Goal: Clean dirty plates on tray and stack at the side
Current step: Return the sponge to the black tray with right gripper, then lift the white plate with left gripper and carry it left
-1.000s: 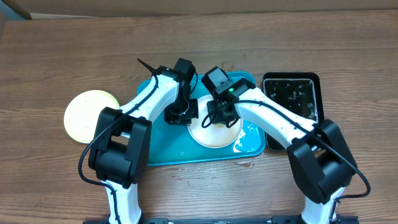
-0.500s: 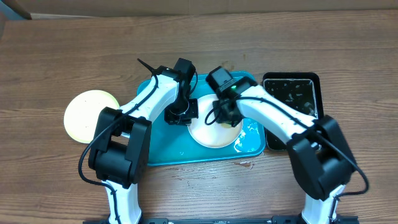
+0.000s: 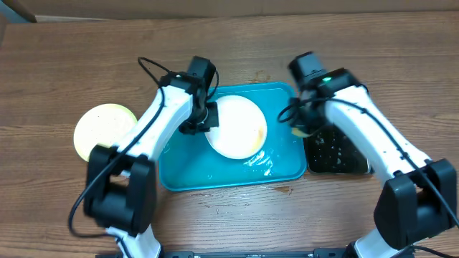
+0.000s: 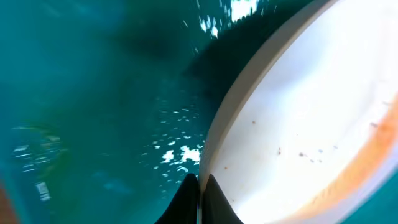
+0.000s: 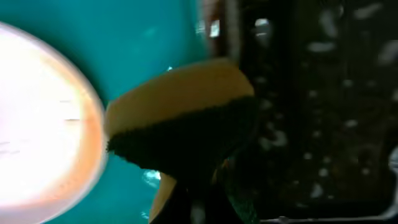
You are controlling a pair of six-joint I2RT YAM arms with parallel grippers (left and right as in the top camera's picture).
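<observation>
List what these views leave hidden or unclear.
- Right gripper: sponge covers its fingertips in the blurred right wrist view; overhead, its own wrist hides them.
- Black tray: contents only blurred specks; right arm crosses it overhead.
- White plate: underside hidden by the plate itself in every view.

**A robot test bench laid out for washing-up**

This reads as a robotics lab workstation. Two white-and-black jointed arms, the left arm (image 3: pixel 154 122) and the right arm (image 3: pixel 373 136), rise from the near edge of a wood-grain table (image 3: pixel 57 64). Loose black cables (image 3: pixel 141 66) loop off them, and the whole is watched from straight above. The washing-up is laid out as a set: a turquoise tray (image 3: pixel 186 175) glinting with water, a glossy black tray (image 3: pixel 337 154) flecked with white just beside it, a white plate (image 3: pixel 233 125), a pale yellow-green plate (image 3: pixel 100 129) on the bare wood, and a yellow sponge (image 5: pixel 180 87) with a dark scouring face. A plain tan strip (image 3: pixel 215 7) borders the far side
</observation>
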